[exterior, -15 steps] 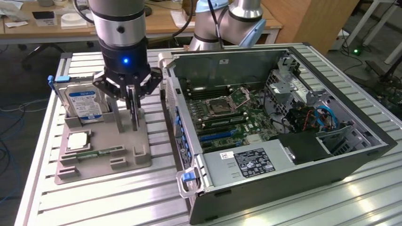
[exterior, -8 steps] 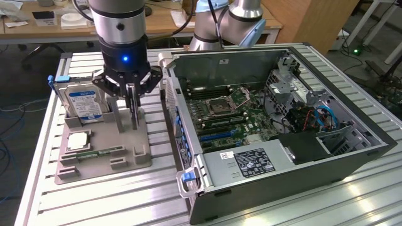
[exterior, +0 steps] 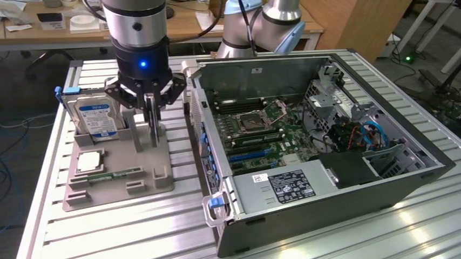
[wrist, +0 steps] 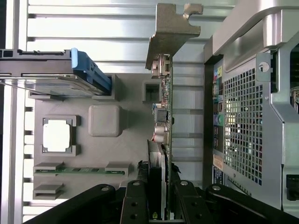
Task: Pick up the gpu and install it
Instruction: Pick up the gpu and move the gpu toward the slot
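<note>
The gpu (exterior: 153,132) stands on edge at the right side of the grey parts tray (exterior: 148,181), a thin dark card. In the wrist view the gpu (wrist: 167,107) shows edge-on, its silvery end bracket (wrist: 173,28) at the far end. My gripper (exterior: 149,108) reaches straight down over it, and the black fingers (wrist: 139,198) sit against both faces of the card, so my gripper (wrist: 161,198) is shut on it. I cannot tell whether the card's lower edge still rests in the tray (wrist: 126,149).
The open computer case (exterior: 310,129) lies at the exterior view's right, motherboard exposed; its perforated rear wall (wrist: 243,121) is close beside the card. The tray also holds a hard drive (exterior: 97,118), a processor (exterior: 88,161) and a green memory stick (exterior: 115,175).
</note>
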`<action>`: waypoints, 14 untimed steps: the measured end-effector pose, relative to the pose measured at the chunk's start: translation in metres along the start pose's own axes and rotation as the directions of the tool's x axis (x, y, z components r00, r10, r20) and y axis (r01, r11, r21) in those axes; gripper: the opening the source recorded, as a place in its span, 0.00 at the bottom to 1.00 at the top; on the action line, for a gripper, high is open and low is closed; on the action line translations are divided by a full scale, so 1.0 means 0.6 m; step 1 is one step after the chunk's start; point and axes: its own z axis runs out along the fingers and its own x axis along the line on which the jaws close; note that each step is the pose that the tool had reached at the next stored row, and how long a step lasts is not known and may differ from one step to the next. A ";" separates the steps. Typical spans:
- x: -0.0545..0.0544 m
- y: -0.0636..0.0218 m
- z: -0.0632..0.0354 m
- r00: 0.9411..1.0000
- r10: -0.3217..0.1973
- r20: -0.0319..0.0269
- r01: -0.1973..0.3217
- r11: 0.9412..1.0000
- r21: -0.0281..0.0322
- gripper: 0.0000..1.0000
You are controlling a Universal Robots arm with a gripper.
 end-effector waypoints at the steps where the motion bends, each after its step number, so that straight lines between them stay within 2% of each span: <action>1: 0.000 0.000 -0.001 1.000 0.000 0.000 0.000 1.000 0.000 0.27; 14: 0.000 0.001 -0.019 1.000 0.000 0.000 0.000 1.000 -0.004 0.27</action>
